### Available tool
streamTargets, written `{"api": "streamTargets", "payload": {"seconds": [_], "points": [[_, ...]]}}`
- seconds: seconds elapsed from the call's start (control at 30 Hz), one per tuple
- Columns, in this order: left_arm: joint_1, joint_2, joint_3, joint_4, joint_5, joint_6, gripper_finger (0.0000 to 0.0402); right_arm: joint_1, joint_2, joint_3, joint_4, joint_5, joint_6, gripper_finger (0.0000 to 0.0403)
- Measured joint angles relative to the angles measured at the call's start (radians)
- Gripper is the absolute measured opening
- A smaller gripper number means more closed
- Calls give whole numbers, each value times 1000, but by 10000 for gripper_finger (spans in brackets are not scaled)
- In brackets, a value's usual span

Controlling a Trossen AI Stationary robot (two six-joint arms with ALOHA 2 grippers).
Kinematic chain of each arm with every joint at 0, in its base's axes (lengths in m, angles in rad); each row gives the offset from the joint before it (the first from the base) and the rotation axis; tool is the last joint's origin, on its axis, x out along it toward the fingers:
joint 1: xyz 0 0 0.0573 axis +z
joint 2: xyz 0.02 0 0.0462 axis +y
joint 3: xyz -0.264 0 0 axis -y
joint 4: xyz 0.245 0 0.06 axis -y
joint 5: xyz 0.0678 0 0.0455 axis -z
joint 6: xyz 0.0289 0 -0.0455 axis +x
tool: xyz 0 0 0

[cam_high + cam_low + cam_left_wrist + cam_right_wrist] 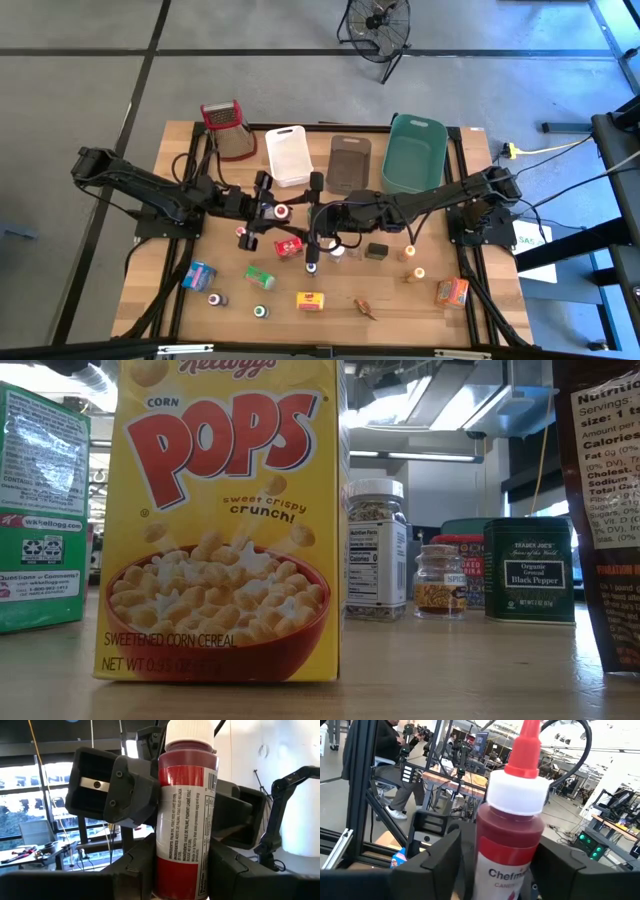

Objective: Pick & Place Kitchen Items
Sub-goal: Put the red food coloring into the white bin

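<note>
the left gripper [175,870] is clamped on a small red bottle [184,815] with a white cap, near the middle of the high frame; the right gripper [495,865] straddles the same bottle [512,830], fingers [432,862] either side, not clearly tight yet; it looks like a handover; the right should seat squarely before the left lets go; other kitchen items, like a yellow box [309,300], lie across the lower table [400,305].
</note>
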Motion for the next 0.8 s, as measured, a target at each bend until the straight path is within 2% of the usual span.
{"api": "streamTargets", "payload": {"seconds": [0.27, 0.5, 0.6, 0.8], "points": [[0, 0, 0, -17, 1, 8, 125, -1, 0, 0, -21, 0, -1, 107], [-3, 0, 0, -44, -14, 28, 160, 3, 0, 0, -63, 4, -23, 97], [-2, 0, 0, -51, -26, 29, 183, 23, -13, 0, -101, 94, -51, 97], [-3, -6, 0, -107, -144, 4, 214, 86, -46, -1, -231, 392, -61, 97]]}}
